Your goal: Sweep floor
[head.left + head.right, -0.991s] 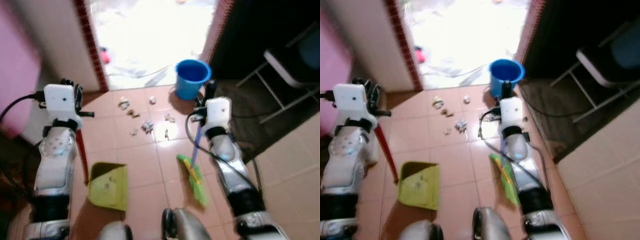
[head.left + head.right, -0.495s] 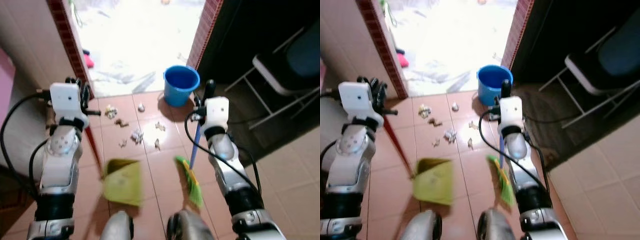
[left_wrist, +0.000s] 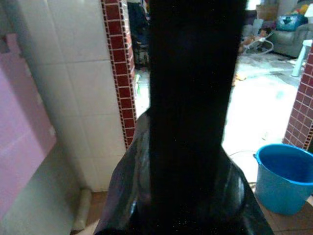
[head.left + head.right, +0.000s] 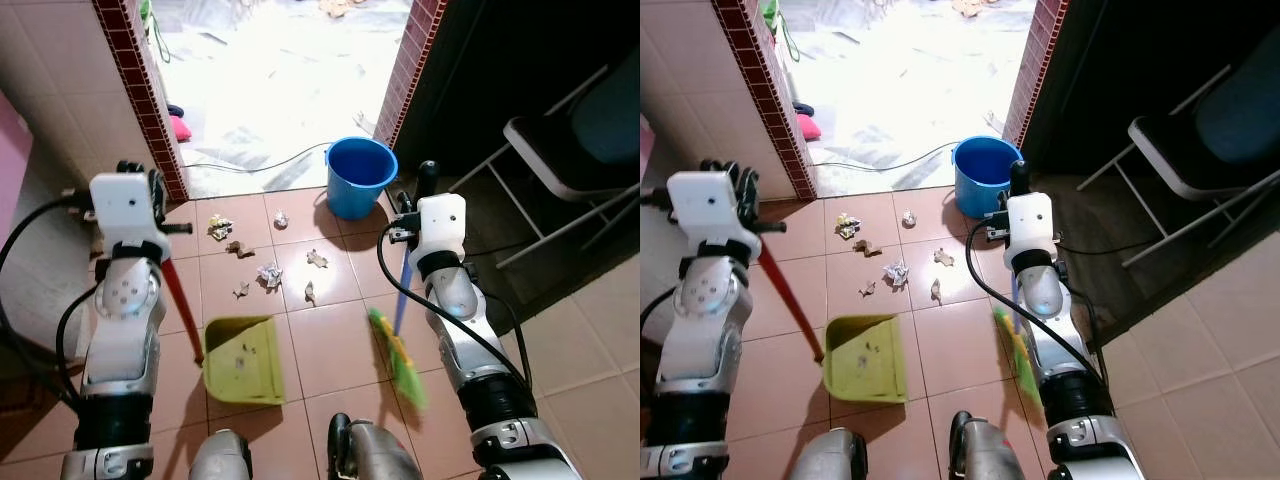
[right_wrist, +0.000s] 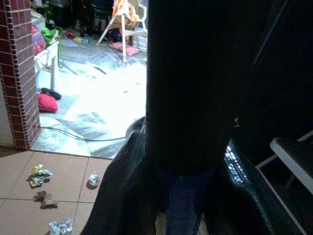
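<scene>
Fingers are clenching both tools — right gripper (image 4: 424, 184) on the broom (image 4: 398, 345), left gripper (image 4: 152, 188) on the dustpan (image 4: 242, 360).

Both tools are likely handling light and stiff, best gripped high on their handles; the paper scraps (image 4: 268, 274) are lying on the floor ahead of the pan, near the blue bucket (image 4: 360, 176), looking feather-light — the broom head is blurring.

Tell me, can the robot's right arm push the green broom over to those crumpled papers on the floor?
Probably yes. The right gripper holds the broom, whose green head sits on bare tiles beside the paper scraps. Nothing lies between them, and the dustpan waits nearby.
</scene>
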Controlling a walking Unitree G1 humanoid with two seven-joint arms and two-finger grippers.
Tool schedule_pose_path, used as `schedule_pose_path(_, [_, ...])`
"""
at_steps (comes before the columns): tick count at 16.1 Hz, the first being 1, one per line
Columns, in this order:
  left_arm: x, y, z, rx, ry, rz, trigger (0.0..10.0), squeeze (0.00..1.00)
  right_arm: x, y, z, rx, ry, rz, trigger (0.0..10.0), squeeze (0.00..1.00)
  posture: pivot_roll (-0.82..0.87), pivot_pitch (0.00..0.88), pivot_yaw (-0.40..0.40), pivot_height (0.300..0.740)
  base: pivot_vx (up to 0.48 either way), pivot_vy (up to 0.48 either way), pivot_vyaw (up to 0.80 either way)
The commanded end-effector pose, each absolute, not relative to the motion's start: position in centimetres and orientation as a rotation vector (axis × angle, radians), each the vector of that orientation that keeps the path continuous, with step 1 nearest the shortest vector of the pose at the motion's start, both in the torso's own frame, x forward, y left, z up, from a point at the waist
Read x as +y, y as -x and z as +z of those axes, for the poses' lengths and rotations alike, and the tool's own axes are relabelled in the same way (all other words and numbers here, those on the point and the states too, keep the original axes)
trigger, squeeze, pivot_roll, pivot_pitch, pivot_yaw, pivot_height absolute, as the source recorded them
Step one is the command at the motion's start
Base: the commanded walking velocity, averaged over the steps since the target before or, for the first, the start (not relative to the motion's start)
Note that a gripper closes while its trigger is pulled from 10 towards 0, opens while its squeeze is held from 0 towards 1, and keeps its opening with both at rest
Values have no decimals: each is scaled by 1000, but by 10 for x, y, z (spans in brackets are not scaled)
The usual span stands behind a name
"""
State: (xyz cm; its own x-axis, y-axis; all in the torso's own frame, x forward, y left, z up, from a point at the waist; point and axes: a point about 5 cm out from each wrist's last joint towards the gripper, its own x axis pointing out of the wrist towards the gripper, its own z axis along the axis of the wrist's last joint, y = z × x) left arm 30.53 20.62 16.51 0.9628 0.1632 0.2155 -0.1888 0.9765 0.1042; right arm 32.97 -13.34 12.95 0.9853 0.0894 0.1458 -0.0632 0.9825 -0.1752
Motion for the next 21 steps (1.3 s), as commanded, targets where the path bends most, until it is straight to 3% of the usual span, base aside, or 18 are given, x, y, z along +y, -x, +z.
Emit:
schedule_pose_path(1, [212,-302,175,-284,-128,227,10000,0,-133,-329,136,-185,174,80,10000,0,42,155,-56,740,0,0,0])
schedule_pose_path(6, [219,-302,167,-249,-71,286,10000,0,-134,-331,137,-187,176,82,10000,0,36,157,-59,740,0,0,0])
schedule_pose_path(9, [211,-308,167,-204,210,189,10000,0,-134,-330,136,-184,181,88,10000,0,36,160,-66,740,0,0,0])
schedule_pose_path(10, [202,-311,169,-200,181,90,10000,0,-133,-330,135,-179,181,93,10000,0,36,160,-66,740,0,0,0])
schedule_pose_path(12, [198,-313,166,-174,168,61,10000,0,-132,-330,135,-179,181,96,10000,0,32,163,-64,740,0,0,0])
schedule_pose_path(21, [199,-309,168,-190,26,82,10000,0,-134,-329,136,-183,181,91,10000,0,35,168,-59,740,0,0,0])
